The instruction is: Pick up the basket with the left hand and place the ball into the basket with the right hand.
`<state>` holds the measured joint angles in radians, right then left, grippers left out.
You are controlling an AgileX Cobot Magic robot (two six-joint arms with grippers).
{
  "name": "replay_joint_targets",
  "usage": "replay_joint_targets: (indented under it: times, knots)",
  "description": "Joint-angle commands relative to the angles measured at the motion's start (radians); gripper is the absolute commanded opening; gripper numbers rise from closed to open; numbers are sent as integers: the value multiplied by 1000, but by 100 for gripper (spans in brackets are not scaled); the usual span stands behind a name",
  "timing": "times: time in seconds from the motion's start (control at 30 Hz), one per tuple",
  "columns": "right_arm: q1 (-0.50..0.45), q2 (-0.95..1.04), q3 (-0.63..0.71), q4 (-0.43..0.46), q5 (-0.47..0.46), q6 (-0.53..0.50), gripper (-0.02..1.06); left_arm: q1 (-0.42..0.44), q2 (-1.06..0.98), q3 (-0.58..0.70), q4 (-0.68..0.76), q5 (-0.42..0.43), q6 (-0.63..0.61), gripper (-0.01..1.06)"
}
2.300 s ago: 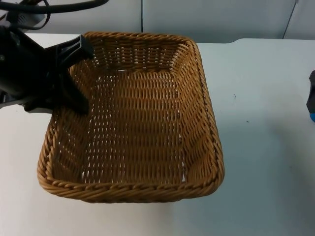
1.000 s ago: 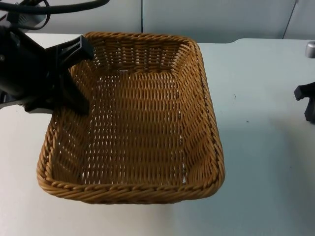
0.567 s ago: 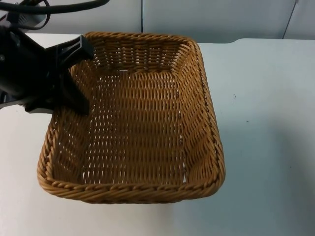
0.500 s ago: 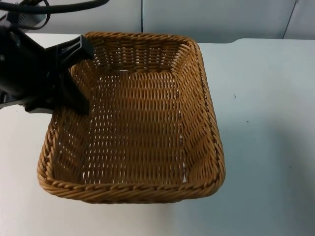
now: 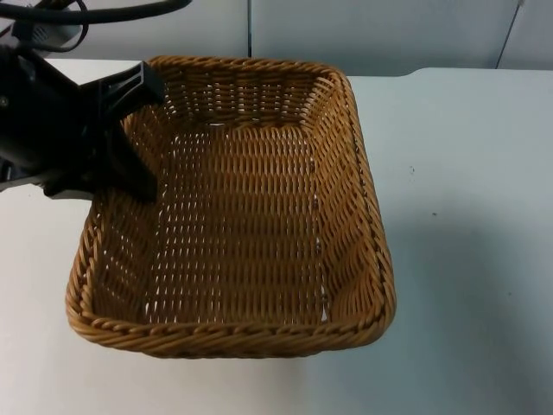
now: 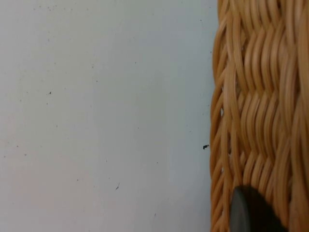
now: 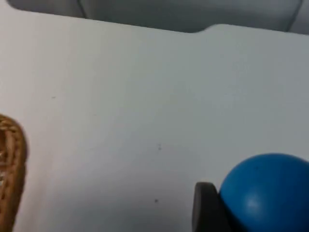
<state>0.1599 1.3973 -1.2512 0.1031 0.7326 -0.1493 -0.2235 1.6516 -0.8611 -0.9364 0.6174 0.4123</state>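
We see the woven basket [image 5: 233,207] sitting in the middle of the white worktop [image 5: 467,216] in the top view, its long sides running away from the camera and its far rim near the grey partition wall [image 5: 371,30]. The left pincer [image 5: 130,130] is about midway along the basket's left side, pressed together on the rim there, one black finger lying inside against the weave and the other outside it. In the left wrist view, one fingertip [image 6: 251,212] rests against the basket's woven wall with the bare worktop beside it. Compared with the earlier top pictures, the basket and the left arm have not shifted at all. The difference is on the right: 2.3 s ago a dark shape with a bit of blue stood at the picture's right edge, a second ago a black part of the right arm was there, and now that stretch of the worktop lies bare. In the right wrist view, the blue ball [image 7: 265,193] sits just against a black fingertip [image 7: 205,208] of the right pincer, above the worktop, with a bit of the basket's rim well apart from it and the partition wall beyond. The right pincer is pinching the ball.
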Motion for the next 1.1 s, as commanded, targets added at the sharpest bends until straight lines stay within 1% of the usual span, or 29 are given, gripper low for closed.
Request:
replay_joint_targets:
  times: [0.0, 0.17, 0.2, 0.33, 0.37, 0.43, 0.5, 0.53, 0.67, 0.7, 0.77, 0.83, 1.07]
  knots:
    - [53, -9, -10, 7, 3, -11, 0, -1, -16, 1, -26, 9, -2, 0]
    - [229, -7, -10, 7, -15, -11, 0, -1, -16, 1, -24, 9, -2, 0]
    - [229, -7, -10, 7, -15, -11, 0, -1, -16, 1, -24, 9, -2, 0]
    - [337, -5, -8, 28, -38, -11, 0, -1, -16, 1, -24, 6, -2, 0]
    - [337, -5, -8, 28, -38, -11, 0, -1, -16, 1, -24, 6, -2, 0]
    - [385, 8, -8, 44, -54, -11, 0, -1, -16, 1, -26, 6, -2, 0]
    - [414, 35, -8, 63, -59, -20, 0, -1, -16, 1, -26, 6, -2, 0]
    - [414, 35, -8, 63, -59, -20, 0, -1, -16, 1, -26, 6, -2, 0]
    - [467, 120, -8, 121, -63, -75, 0, -1, -16, 1, -26, 6, -2, 0]
    - [467, 120, -8, 121, -63, -75, 0, -1, -16, 1, -26, 6, -2, 0]
    - [499, 181, -8, 138, -74, -94, 0, -1, -16, 1, -28, 6, -2, 0]
    - [522, 229, -8, 140, -94, -96, 0, -1, -16, 1, -28, 6, -2, 0]
    - [558, 337, -8, 140, -142, -96, 0, -1, -14, 1, -28, 6, -2, 0]
